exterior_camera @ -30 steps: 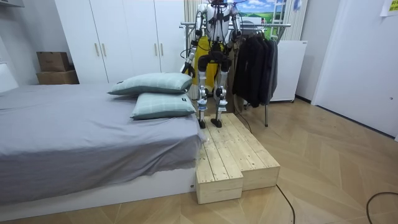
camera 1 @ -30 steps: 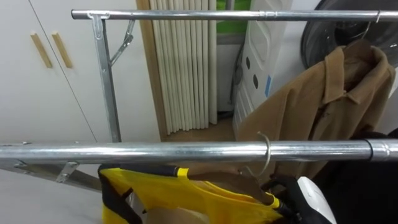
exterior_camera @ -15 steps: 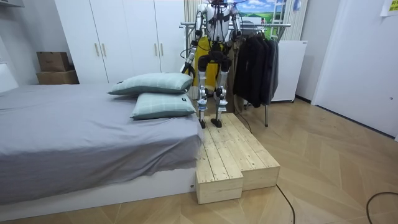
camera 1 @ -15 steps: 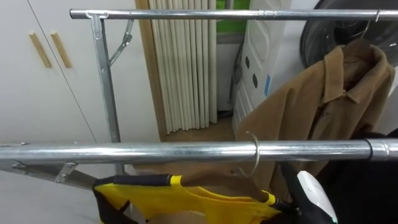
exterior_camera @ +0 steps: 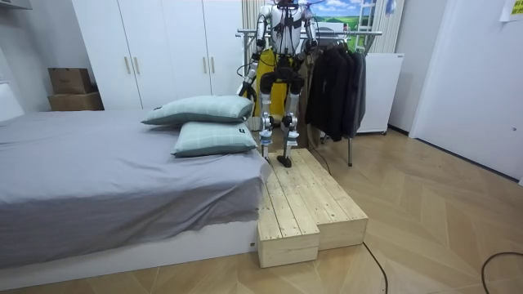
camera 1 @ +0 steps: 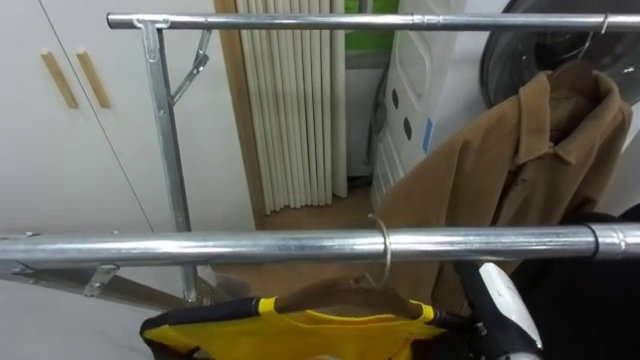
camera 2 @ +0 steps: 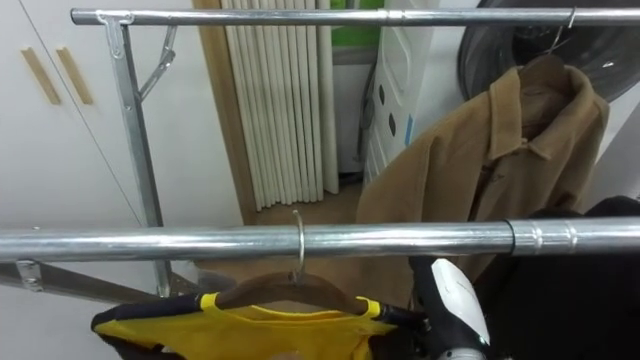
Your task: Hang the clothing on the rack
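A yellow garment with black trim (camera 1: 330, 325) hangs on a wooden hanger (camera 1: 340, 297). The hanger's metal hook (camera 1: 384, 250) is over the near steel rail (camera 1: 200, 246) of the clothes rack. My right hand (camera 1: 500, 310) shows its white back just right of the hanger's right end, below the rail; its fingertips are hidden by the garment's shoulder. In the room view I stand on a wooden platform (exterior_camera: 306, 204) facing the rack, with the yellow garment (exterior_camera: 266, 69) in front of me.
A brown coat (camera 1: 500, 170) hangs from the far rail (camera 1: 300, 20) at the right. Dark clothes (camera 1: 600, 300) hang on the near rail's right end. White wardrobe doors (camera 1: 60, 120) stand at the left, a bed (exterior_camera: 122, 171) beside the platform.
The hanger's hook has slid left along the near rail and the yellow garment now hangs level. My right hand rose a little and opened fully. In the room view one foot has shifted.
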